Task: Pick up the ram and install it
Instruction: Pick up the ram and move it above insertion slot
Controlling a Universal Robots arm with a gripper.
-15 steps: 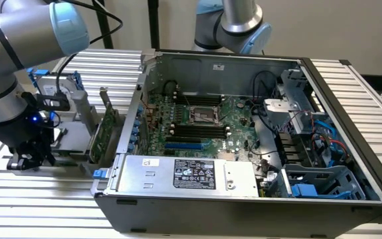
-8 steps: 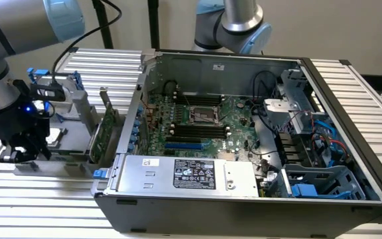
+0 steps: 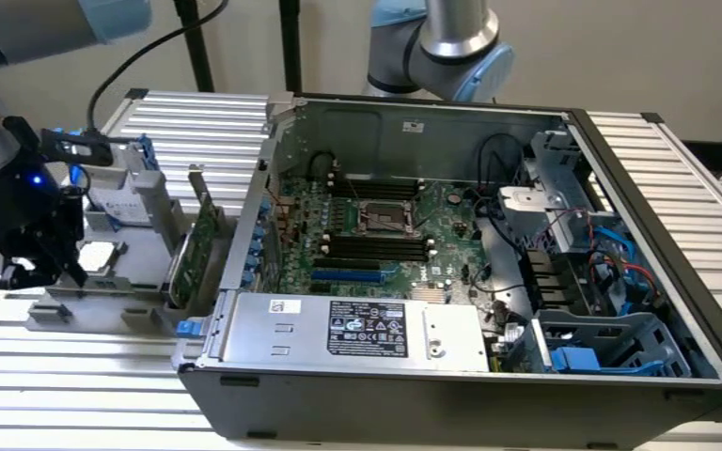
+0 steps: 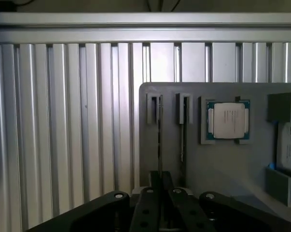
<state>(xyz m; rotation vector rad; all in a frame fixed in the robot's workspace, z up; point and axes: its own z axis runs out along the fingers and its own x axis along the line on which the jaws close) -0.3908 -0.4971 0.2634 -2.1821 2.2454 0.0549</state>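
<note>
Desk-side pickup: my gripper (image 4: 160, 180) looks clenched, as far as this dim angle lets me judge, on the ram (image 4: 159, 137). It hangs on edge above a slot of the gray tray (image 4: 222, 164) on the desk (image 4: 63, 121). Light, stiff and fragile, it is best pinched by its flat faces.

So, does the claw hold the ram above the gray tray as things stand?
Probably yes. The claw is closed on the ram, above the slot farther from the processor on the gray tray, and nothing lies between them.
</note>
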